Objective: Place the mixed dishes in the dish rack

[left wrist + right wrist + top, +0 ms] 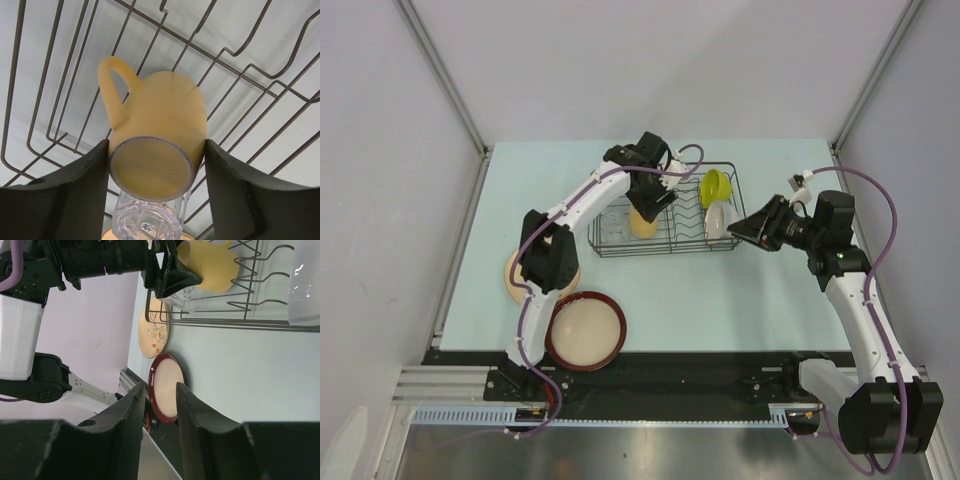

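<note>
The pale yellow mug [160,130] lies bottom toward the camera inside the black wire dish rack [665,252], resting beside the clear glass [147,220]. My left gripper [156,150] has a finger pressed on each side of the mug's base. Further right in the rack are the lime green bowl [715,187] and a pale whitish dish [717,220]. My right gripper [742,228] hovers just off the rack's right end, jaws slightly apart with nothing between them. On the table lie the dark-red-rimmed cream dish [586,330] and the floral plate [512,278], which is partly under the left arm.
Grey walls with metal posts close in the pale blue table on three sides. A black rail [700,372] runs along the near edge, just below the red-rimmed dish. The left arm's elbow [545,255] hangs over the floral plate.
</note>
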Robot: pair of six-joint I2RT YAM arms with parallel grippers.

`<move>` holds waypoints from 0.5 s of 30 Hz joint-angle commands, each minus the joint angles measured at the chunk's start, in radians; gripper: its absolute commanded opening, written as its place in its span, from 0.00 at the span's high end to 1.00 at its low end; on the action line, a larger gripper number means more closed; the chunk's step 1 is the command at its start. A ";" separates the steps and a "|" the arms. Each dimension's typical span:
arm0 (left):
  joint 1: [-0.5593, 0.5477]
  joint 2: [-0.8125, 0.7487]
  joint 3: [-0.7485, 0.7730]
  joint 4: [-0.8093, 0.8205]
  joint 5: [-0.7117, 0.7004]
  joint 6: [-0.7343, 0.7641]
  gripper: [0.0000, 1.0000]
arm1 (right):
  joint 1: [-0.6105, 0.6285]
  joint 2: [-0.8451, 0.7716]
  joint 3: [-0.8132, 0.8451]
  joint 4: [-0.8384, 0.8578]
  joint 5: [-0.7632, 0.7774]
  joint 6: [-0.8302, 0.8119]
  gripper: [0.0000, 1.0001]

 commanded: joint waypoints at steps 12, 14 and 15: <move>0.032 0.007 0.049 0.020 -0.081 0.015 0.46 | -0.028 -0.013 0.001 -0.013 0.006 -0.028 0.67; 0.043 0.007 0.060 0.029 -0.117 0.023 0.46 | -0.028 -0.014 -0.002 -0.014 0.003 -0.026 0.68; 0.046 0.007 0.061 0.034 -0.130 0.029 0.46 | -0.029 -0.016 -0.002 -0.014 0.003 -0.028 0.68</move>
